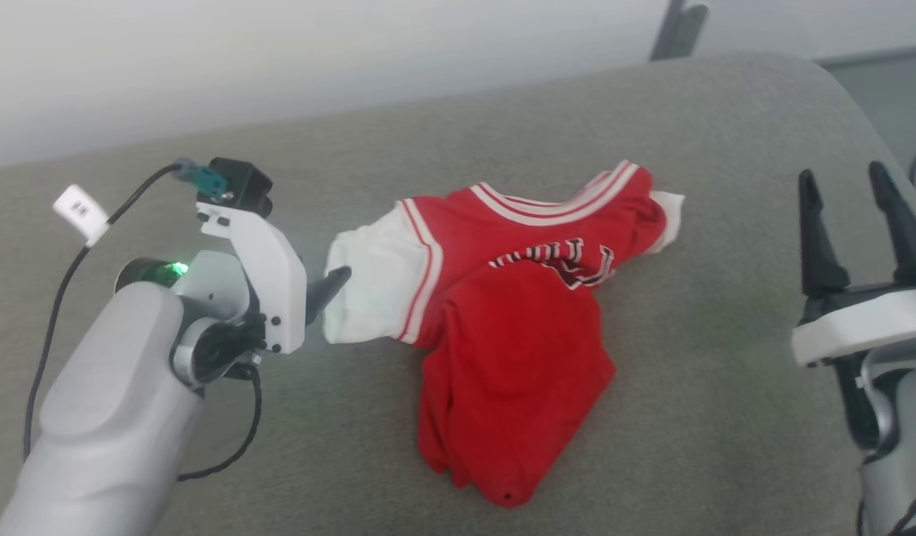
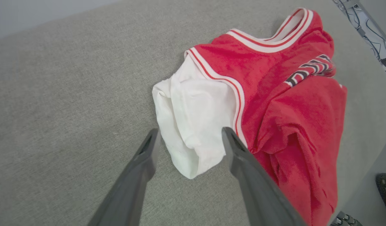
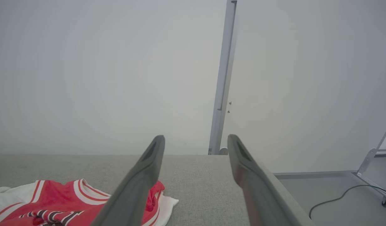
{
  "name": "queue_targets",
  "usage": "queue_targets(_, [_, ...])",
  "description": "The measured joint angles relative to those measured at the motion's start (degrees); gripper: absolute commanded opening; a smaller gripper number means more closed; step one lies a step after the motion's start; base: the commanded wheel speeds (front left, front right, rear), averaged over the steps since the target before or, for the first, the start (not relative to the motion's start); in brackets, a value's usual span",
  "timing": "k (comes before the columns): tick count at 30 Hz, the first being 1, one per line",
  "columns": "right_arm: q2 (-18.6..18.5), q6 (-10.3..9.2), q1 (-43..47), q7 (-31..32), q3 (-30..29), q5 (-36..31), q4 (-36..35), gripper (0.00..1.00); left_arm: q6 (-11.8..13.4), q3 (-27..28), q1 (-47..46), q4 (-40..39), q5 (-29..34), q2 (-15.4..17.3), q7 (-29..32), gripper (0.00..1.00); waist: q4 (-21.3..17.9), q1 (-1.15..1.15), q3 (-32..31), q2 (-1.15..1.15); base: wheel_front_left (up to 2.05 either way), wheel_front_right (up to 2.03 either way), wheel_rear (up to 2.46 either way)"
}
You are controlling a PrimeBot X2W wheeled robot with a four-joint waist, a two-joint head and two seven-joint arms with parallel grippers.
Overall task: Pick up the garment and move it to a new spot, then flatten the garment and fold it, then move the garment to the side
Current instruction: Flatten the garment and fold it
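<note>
While the head view gives one dark fingertip of the left end effector beside the white sleeve, the left wrist view shows both fingers spread and released, with that sleeve just ahead between the tips. The right end effector, also released, stands well apart from the crumpled garment on the grey surface. The right wrist view catches the garment low to the left of its fingers.
</note>
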Motion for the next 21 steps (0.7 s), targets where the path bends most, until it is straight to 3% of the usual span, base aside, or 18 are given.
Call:
queue_targets(4, [2.8,0.00,0.7,0.0,-0.2,-1.3,-1.2,1.00,1.2,-2.0,-3.3,5.2,0.5,-0.8,5.0,1.00,-2.5,0.00,1.6,0.00,0.00,0.00,0.00])
queue_targets(14, [4.4,0.00,1.7,0.0,0.3,-1.0,-2.6,1.00,3.2,-5.1,-7.0,18.0,3.8,-1.7,6.8,1.00,-5.6,0.00,4.7,0.00,0.00,0.00,0.00])
queue_targets(15, [4.5,0.00,1.7,0.0,0.1,-0.9,-2.7,1.00,3.2,-5.0,-7.6,19.2,3.7,-2.0,6.8,0.55,-5.8,0.00,5.0,0.00,0.00,0.00,0.00])
queue_targets(16, [4.5,0.00,1.7,0.0,-0.2,-0.9,-2.8,1.00,3.3,-4.9,-8.0,20.1,3.6,-2.3,6.8,0.33,-5.9,0.00,5.2,0.00,0.00,0.00,0.00])
queue_targets(17, [4.6,0.00,1.7,0.0,-0.5,-0.7,-3.0,1.00,3.1,-4.6,-8.4,21.2,3.3,-2.5,6.4,0.00,-6.1,0.00,5.5,0.00,0.00,0.00,0.00])
queue_targets(21, [4.8,0.00,1.7,0.0,-1.0,-0.7,-3.5,1.00,2.3,-4.0,-9.9,24.1,2.4,-3.1,4.8,0.00,-6.1,0.00,6.0,0.00,0.00,0.00,0.00])
